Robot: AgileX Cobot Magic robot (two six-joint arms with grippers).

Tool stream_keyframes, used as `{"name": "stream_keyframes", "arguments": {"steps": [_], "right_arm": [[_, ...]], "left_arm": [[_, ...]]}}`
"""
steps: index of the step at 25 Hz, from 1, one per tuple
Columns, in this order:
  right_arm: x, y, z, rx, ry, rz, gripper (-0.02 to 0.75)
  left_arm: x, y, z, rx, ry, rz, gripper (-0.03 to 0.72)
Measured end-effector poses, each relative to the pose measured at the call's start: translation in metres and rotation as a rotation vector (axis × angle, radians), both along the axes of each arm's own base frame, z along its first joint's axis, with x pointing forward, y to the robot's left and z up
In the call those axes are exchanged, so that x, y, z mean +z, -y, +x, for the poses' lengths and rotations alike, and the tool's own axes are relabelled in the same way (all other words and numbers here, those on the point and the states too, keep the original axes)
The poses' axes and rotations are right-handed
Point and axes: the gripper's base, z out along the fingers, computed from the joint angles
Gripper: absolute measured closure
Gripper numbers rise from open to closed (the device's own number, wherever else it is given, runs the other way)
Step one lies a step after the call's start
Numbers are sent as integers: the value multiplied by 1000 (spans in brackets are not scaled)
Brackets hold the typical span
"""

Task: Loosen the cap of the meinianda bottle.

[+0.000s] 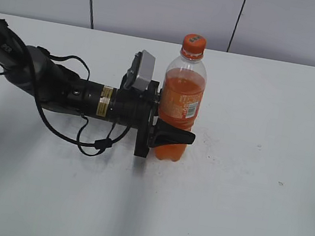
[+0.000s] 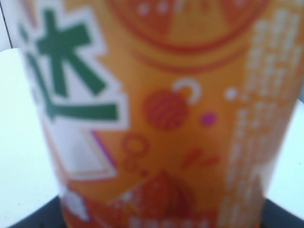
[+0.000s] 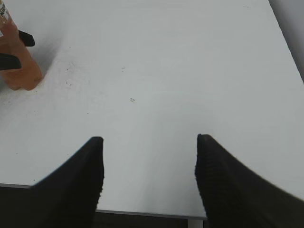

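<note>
Here we see the meinianda bottle (image 1: 180, 106) upright on the white tabletop (image 1: 252, 199), cap (image 1: 194, 43) on top; the left hand (image 1: 169, 137) clamps its lower body from the side; the right hand (image 3: 148, 142) hangs spread wide above bare tabletop, well apart from the bottle.

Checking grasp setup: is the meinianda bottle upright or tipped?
Upright. The meinianda bottle stands on its base on the table, cap on top, left gripper around its lower body.
</note>
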Motion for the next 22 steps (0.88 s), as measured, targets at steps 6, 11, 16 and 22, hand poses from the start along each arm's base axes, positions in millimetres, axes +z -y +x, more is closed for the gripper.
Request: {"name": "stream_keyframes", "arguments": {"steps": [6, 11, 16, 22], "right_arm": [[0, 0, 0, 0, 0, 0, 278], [0, 0, 0, 0, 0, 0, 278], [0, 0, 0, 0, 0, 0, 278], [2, 0, -1, 1, 5, 11, 278]], "left_arm": [[0, 0, 0, 0, -1, 0, 296], [0, 0, 0, 0, -1, 0, 296], [0, 0, 0, 0, -1, 0, 296], [0, 0, 0, 0, -1, -1, 296]]}}
